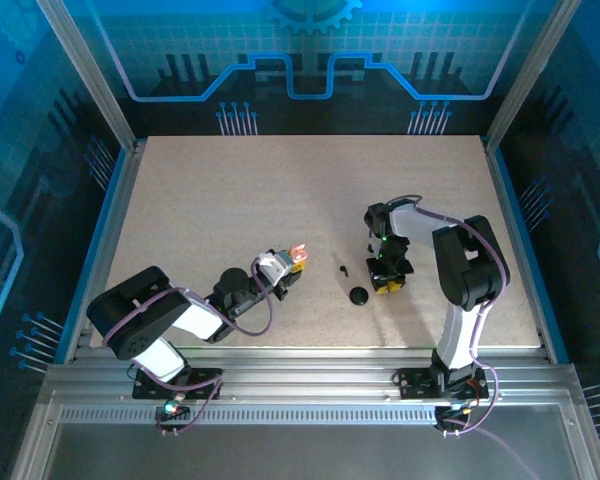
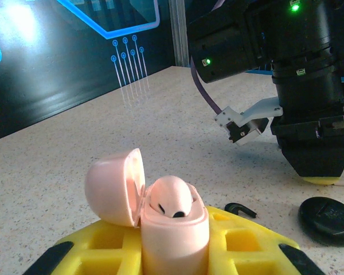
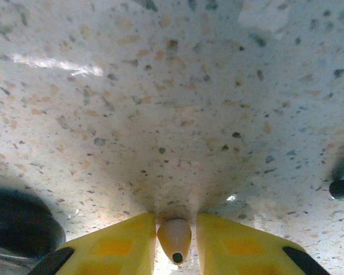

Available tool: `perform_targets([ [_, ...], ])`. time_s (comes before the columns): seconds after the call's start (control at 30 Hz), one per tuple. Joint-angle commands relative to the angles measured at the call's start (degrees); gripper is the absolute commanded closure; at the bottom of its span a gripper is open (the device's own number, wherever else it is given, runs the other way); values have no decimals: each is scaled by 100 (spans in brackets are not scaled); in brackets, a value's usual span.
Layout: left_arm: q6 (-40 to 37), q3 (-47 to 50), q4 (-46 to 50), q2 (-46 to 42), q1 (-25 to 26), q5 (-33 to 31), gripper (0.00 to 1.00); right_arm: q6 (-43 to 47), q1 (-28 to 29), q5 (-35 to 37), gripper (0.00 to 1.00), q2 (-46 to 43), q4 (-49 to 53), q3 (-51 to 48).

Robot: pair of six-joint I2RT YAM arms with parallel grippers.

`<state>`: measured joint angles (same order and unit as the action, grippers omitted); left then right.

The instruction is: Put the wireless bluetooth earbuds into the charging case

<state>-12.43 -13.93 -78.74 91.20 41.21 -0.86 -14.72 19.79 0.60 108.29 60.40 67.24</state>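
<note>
- The left gripper (image 1: 283, 264) clamps the open pink case (image 2: 112, 186), lid tipped back, and one pale earbud (image 2: 171, 199) sits inside it.
- Right of the case, the right gripper (image 1: 386, 282) is down at the table, fingers pinching a second pale earbud (image 3: 174, 235).
- Between the case and that gripper lie a black earbud (image 2: 239, 209) and a black puck (image 2: 327, 213).
- These earbuds are likely feather-light, hard, slick plastic. Grip gently across the rounded body, or it may squirt out.
</note>
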Motion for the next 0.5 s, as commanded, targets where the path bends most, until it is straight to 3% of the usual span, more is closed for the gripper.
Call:
perform_targets([
  [0.0,-120,68,-151,-84,23,-81,86,-45,-82,-36,76,101,-48,-9],
  [0.23,-104,59,-151,-69,27,-54,85,-184,-81,-26,79,-187,-211,-166],
  [0.47,-33,-66,-150,42,20,37,86,-605,-83,-81,80,-1064,-490,-459],
])
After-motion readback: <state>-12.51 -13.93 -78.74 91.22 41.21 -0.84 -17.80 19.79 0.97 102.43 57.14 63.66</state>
